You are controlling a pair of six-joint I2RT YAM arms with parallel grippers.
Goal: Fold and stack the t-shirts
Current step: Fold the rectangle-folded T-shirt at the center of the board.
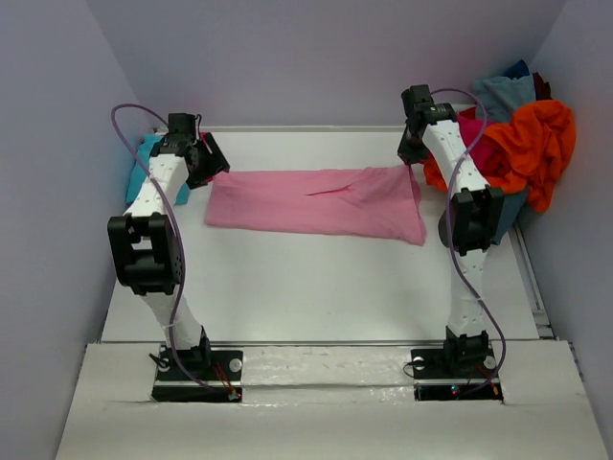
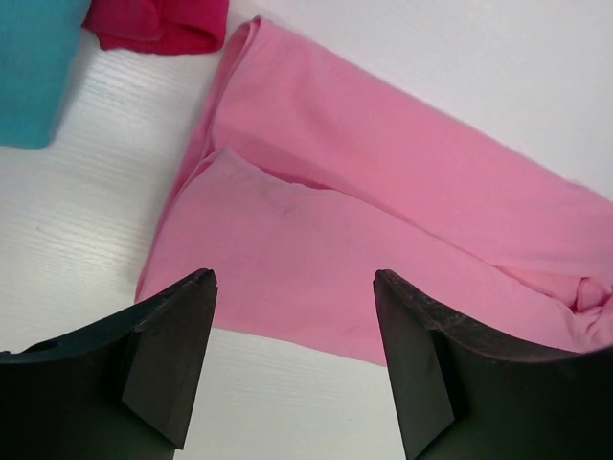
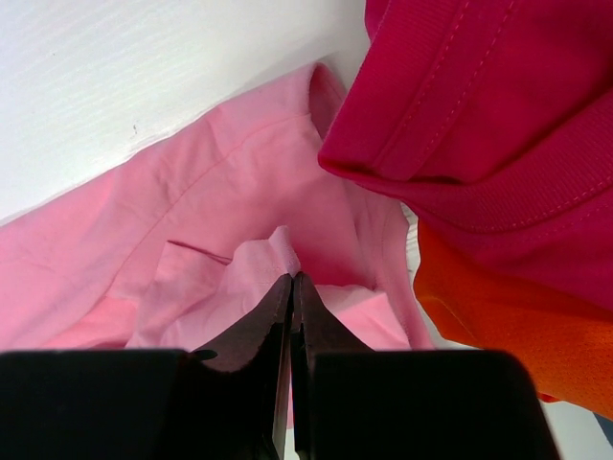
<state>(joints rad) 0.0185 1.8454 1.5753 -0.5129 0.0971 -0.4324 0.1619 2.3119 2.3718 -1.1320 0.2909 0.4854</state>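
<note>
pink shirt (image 1: 316,201): flat on bench (image 1: 316,287), far middle, long axis left-right
left pincer (image 2: 295,283): released, over left end
right pincer (image 3: 291,283): clenched on right end
nearer loose end: left arm

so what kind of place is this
Probably a robot lab test cell, not a home: a left arm and right arm bolted to a white table, plain walls boxing it in, and a pile of t-shirts.
</note>
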